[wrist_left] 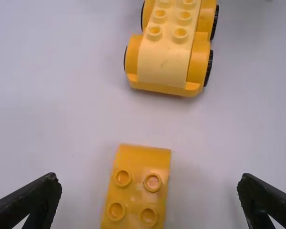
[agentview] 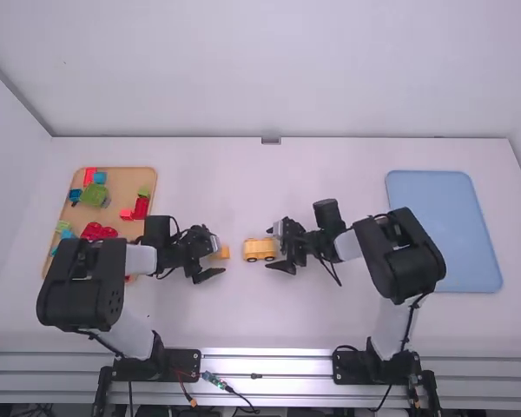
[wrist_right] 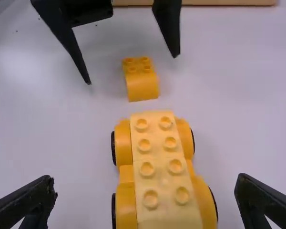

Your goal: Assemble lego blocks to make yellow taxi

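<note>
Standing open, the left gripper (agentview: 218, 253) is held low over the white tabletop (agentview: 234, 191), its two black fingers spread widely. Between them, and apart from both, a small yellow plastic block with four round studs and a smooth curved end (wrist_left: 139, 186) is seen lying flat, studs up, its curved end turned toward the right gripper (agentview: 272, 248). The right gripper is likewise released, its fingers parted. Between its fingers and reaching out past them toward the left gripper, the yellow toy car body with black wheels and a paler, studded top (wrist_right: 159, 167) is placed upright on its wheels; it is touched by neither finger. The car body and the block are separated by a short gap and are not yet joined. To the left of the left gripper, a shallow tan tray (agentview: 126, 172) is set on the tabletop, partly covered by the left arm; red, green and blue plastic blocks are held in it, among them a green one (agentview: 95, 195). Well to the right of the right gripper, beyond its arm, a flat blue tray (agentview: 451, 230) is laid.
</note>
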Available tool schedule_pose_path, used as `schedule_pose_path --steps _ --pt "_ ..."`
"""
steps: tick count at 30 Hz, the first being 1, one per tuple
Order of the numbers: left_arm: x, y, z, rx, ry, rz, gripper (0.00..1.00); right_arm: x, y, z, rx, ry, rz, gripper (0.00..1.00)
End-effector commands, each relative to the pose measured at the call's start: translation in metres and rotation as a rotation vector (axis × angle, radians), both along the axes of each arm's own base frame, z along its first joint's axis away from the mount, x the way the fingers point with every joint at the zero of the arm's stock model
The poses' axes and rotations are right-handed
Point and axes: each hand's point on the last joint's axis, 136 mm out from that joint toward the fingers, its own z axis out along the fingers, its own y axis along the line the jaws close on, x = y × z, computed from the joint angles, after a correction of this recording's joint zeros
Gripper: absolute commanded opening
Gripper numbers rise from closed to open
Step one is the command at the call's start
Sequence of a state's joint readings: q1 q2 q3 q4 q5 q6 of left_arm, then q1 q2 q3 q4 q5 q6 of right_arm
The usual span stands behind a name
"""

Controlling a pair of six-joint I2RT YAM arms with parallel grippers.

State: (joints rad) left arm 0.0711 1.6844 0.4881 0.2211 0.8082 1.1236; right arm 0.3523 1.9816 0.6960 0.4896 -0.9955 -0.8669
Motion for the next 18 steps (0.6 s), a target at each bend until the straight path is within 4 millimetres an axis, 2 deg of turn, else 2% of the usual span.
schedule_pose_path --steps 1,8,12,18 --pt "0.006 -0.003 0.01 -0.013 -0.028 -0.008 0.99 0.003 -0.004 -0.016 -0.064 0.031 -0.074 0.99" --pt "0.003 -0.004 0.009 -0.015 -0.029 -0.021 0.99 0.001 0.01 -0.03 -0.08 0.011 -0.061 0.99" --pt "0.002 -0.004 0.01 -0.025 -0.042 -0.034 0.99 0.007 0.016 -0.038 -0.039 0.084 -0.031 0.99" --pt "-0.002 -0.007 0.008 -0.015 -0.051 -0.06 0.99 0.006 0.017 -0.035 0.008 0.12 0.005 0.97"
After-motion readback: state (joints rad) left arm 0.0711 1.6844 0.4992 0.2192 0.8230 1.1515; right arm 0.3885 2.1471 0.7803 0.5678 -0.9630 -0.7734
